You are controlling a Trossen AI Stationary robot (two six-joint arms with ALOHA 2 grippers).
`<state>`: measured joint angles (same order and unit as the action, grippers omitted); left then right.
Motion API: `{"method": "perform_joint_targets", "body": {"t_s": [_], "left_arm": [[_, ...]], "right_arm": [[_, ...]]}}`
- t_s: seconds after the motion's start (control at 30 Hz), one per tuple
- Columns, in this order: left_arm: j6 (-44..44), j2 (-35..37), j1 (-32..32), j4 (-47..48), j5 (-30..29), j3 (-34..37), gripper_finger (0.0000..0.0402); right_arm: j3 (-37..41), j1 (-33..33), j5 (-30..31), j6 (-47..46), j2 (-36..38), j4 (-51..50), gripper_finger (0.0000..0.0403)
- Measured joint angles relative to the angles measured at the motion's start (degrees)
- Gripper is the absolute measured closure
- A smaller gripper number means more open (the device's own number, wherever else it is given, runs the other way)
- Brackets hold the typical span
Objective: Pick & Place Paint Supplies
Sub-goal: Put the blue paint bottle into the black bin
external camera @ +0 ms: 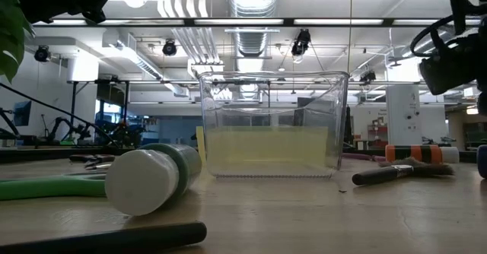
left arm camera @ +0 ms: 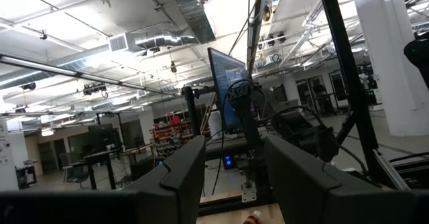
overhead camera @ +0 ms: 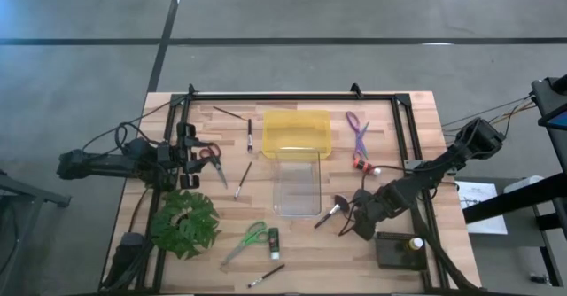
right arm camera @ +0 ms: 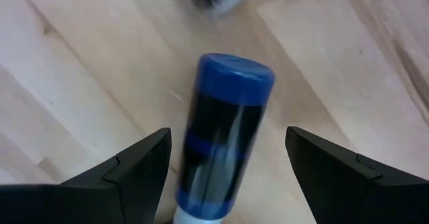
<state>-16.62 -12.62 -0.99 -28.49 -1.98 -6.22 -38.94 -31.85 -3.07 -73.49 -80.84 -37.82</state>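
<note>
My right gripper [right arm camera: 228, 135] is open and points down over a white-capped blue and black bottle [right arm camera: 231, 90] that lies flat on the wood. One finger stands on either side of the bottle, with a gap showing at each. In the high view this gripper [overhead camera: 359, 221] hangs next to the broad-headed brush [overhead camera: 330, 213]. My left gripper [overhead camera: 188, 150] is open, held level at the table's left beside the red-handled scissors [overhead camera: 209, 154], and its wrist view [left arm camera: 234, 143] looks into the room. Thin brushes [overhead camera: 250, 135], purple scissors [overhead camera: 357, 129], green scissors [overhead camera: 246, 240], a green bottle [overhead camera: 273, 238] and an orange bottle [overhead camera: 363, 165] lie flat on the table.
A yellow bin [overhead camera: 297, 132] and a clear bin [overhead camera: 297, 188] stand mid-table, the clear one nearer the near edge. A leafy plant [overhead camera: 184, 223] sits at near left. A black box [overhead camera: 394, 252] with a white bottle [overhead camera: 415, 243] sits at near right. A black frame [overhead camera: 292, 95] borders the table.
</note>
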Motion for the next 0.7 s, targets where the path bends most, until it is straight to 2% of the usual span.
{"method": "perform_joint_targets", "body": {"t_s": [0.37,0.7], "left_arm": [[-0.1,0.0,0.0,0.0,0.0,0.0,0.0237],[-0.1,0.0,0.0,0.0,0.0,0.0,0.0237]], "right_arm": [[2.1,0.0,0.0,-0.4,0.0,1.8,0.0119],[2.3,0.0,0.6,-0.1,0.0,2.9,0.0241]]}}
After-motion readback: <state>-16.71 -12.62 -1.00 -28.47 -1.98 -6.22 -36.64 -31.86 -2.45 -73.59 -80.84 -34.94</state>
